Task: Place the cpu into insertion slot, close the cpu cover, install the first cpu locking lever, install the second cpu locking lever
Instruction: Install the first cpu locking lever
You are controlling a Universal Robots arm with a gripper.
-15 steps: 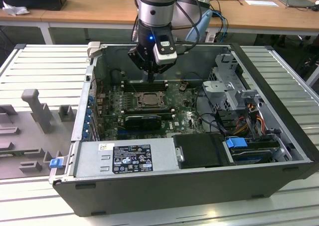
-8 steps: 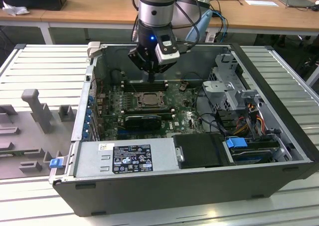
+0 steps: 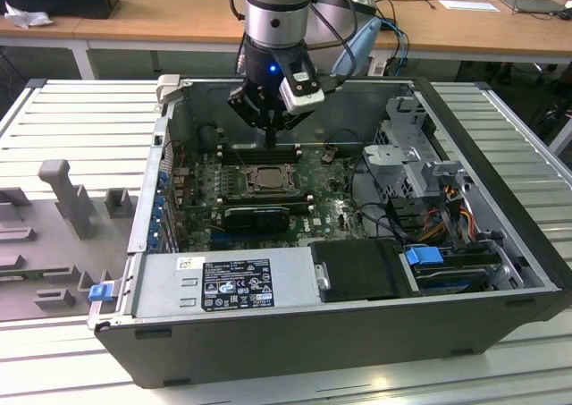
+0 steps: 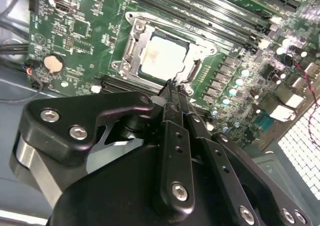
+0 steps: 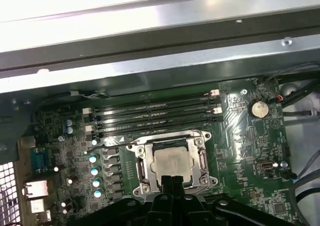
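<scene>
An open computer case (image 3: pixel 268 333) lies on its side in the middle of a ribbed metal tabletop (image 3: pixel 80 119). A green circuit board (image 3: pixel 201 186) lines the case floor. The insertion slot (image 5: pixel 203 162) sits on that board towards the far wall of the case, just beside a row of long black memory slots (image 5: pixel 155 116).

The cpu (image 5: pixel 172 163) lies flat inside the slot, with its pale silvery top showing in both wrist views (image 4: pixel 162 56). The cpu cover (image 5: pixel 169 135) lies down around it as a metal frame, and the chip shows through its central window. I cannot tell whether the locking levers are latched.

The gripper (image 3: pixel 271 139) hangs from the arm directly above the socket area. In the second wrist view its tip (image 4: pixel 173 86) is at the socket's near edge, just beside the frame. The jaws are clenched together into one narrow point and hold nothing. Whether the tip touches the frame I cannot tell.

A round coin battery (image 5: pixel 258 108) sits on the board well apart from the socket. A grey power supply box (image 3: pixel 223 280) fills the case's near edge. Grey fixtures (image 3: pixel 67 195) stand on the tabletop at the exterior view's left, outside the case.
</scene>
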